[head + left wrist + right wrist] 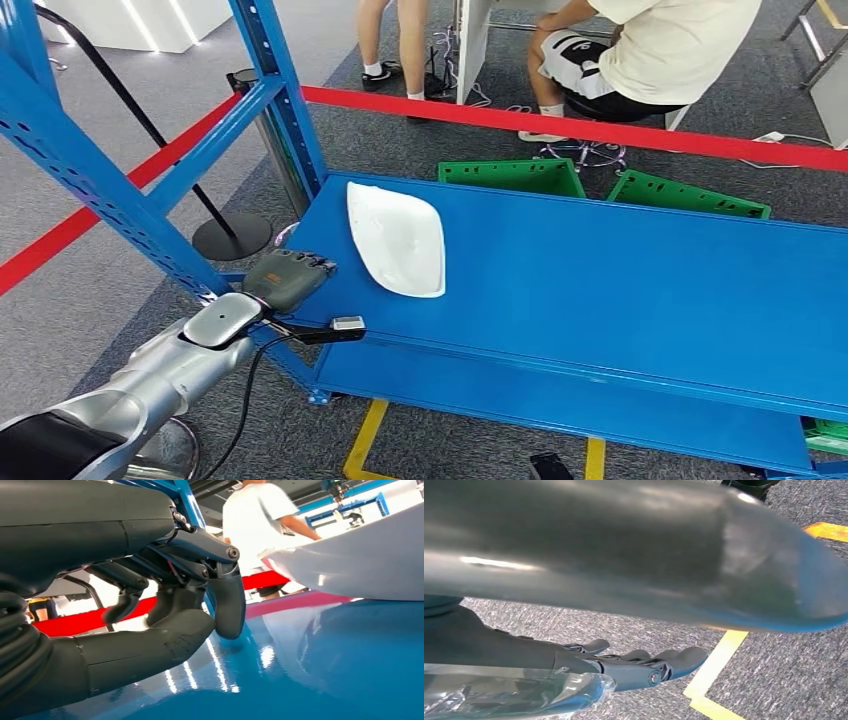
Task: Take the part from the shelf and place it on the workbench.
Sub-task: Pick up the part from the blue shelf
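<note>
The white curved part (395,240) lies on the blue shelf board (620,280), near its left end. My left hand (287,275) hovers at the shelf's left front corner, a short way left of the part and apart from it. In the left wrist view its fingers (227,600) bend down above the thumb (150,650) with nothing between them, and the part (360,565) sits just ahead on the glossy board. My right hand (649,665) hangs over the grey carpet with fingers loosely stretched, holding nothing.
Blue shelf uprights (280,100) rise just left of my left hand. Two green crates (515,175) stand behind the shelf. Red barrier tape (600,130) runs across the back, with a seated person (640,50) beyond it. Yellow floor lines (365,440) lie below the shelf.
</note>
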### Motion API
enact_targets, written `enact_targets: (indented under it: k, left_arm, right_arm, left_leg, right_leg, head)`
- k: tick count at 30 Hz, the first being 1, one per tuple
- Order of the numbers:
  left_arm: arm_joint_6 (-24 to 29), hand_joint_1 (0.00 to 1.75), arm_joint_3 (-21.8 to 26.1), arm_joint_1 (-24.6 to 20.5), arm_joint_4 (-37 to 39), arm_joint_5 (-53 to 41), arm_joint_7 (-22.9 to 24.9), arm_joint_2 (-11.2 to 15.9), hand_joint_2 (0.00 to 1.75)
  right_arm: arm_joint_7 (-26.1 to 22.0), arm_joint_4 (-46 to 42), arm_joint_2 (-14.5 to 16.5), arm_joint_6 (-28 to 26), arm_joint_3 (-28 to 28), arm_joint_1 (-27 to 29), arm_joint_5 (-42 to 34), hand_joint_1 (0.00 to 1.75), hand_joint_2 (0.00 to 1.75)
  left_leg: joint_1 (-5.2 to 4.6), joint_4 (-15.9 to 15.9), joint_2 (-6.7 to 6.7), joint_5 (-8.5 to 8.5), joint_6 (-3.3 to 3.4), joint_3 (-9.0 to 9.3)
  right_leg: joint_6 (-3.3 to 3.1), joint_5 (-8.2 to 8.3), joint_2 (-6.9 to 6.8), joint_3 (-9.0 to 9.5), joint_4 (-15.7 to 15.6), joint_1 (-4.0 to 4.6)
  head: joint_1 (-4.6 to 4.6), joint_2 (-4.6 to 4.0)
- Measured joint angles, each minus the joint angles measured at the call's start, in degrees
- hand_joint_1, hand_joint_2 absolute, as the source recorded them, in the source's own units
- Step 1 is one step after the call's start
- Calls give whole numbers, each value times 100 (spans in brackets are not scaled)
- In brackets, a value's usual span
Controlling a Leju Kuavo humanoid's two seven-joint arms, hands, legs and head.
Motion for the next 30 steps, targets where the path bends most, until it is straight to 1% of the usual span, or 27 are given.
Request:
enact_targets:
  k: [2,4,7,11,30]
  left_arm:
    - [74,0,-48,-25,1,-332,332,52,175]
    - [162,0,-117,-99,2,-608,590,170,175]
    - [209,0,-175,-196,1,-604,504,344,175]
    - [242,0,-230,-234,-2,-622,489,435,175]
    - [273,0,-285,-284,0,-667,533,445,175]
  right_arm:
    - [11,1,-1,1,0,18,20,0,0]
    - [-23,2,-2,0,1,72,38,0,0]
    - [-99,3,-3,-8,1,181,46,0,0]
    - [-113,4,-6,-9,0,226,55,0,0]
    - [-86,7,-12,-7,0,224,121,0,0]
  left_leg:
    - [1,0,0,0,0,0]
    - [1,0,1,0,0,0]
    - [2,0,4,0,-1,1]
    - [6,-1,13,0,-1,3]
    - [15,-1,13,0,-2,6]
  right_leg:
    - [0,0,0,-2,0,0]
    - [0,0,3,-3,0,1]
    - [-1,0,9,-4,0,2]
    - [-1,1,19,-7,0,7]
    - [-3,1,19,-2,1,16]
  head:
    - [1,0]
    - [1,0]
    - [0,0]
    - [0,0]
    - [0,0]
